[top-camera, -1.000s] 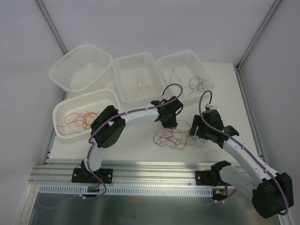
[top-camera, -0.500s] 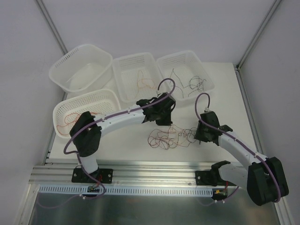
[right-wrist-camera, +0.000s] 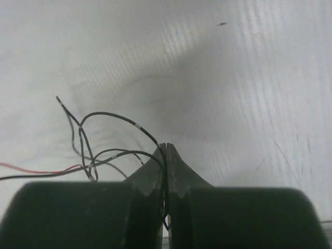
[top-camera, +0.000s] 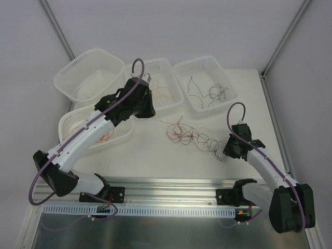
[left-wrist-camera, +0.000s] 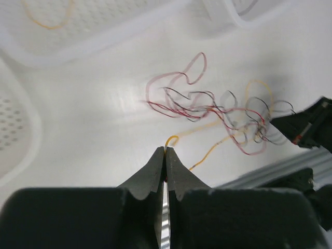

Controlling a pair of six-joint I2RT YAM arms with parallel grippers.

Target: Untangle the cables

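Note:
The cables (top-camera: pixel 191 136) lie as a loose tangle of thin red, orange and black wires, stretched across the middle of the table. My left gripper (top-camera: pixel 150 113) is at the tangle's far-left end, by the middle basket. In the left wrist view this gripper (left-wrist-camera: pixel 166 150) is shut on an orange wire (left-wrist-camera: pixel 207 151) that leads back to the tangle (left-wrist-camera: pixel 207 109). My right gripper (top-camera: pixel 228 149) sits at the tangle's near-right end. Its wrist view shows the jaws (right-wrist-camera: pixel 166 147) shut on a black wire (right-wrist-camera: pixel 111 115) that loops off to the left.
Three white baskets stand along the back: an empty one (top-camera: pixel 67 83) on the left, a middle one (top-camera: pixel 171 96) with orange-red wires, a right one (top-camera: pixel 228 85) with black wires. A fourth basket (top-camera: pixel 65 124) holding red wires lies under the left arm. The metal rail (top-camera: pixel 171 189) runs along the near edge.
Both grippers have closed on wires. The left arm swung up and left toward the baskets, the right one drew back to the right, and the tangle has stretched out between them.

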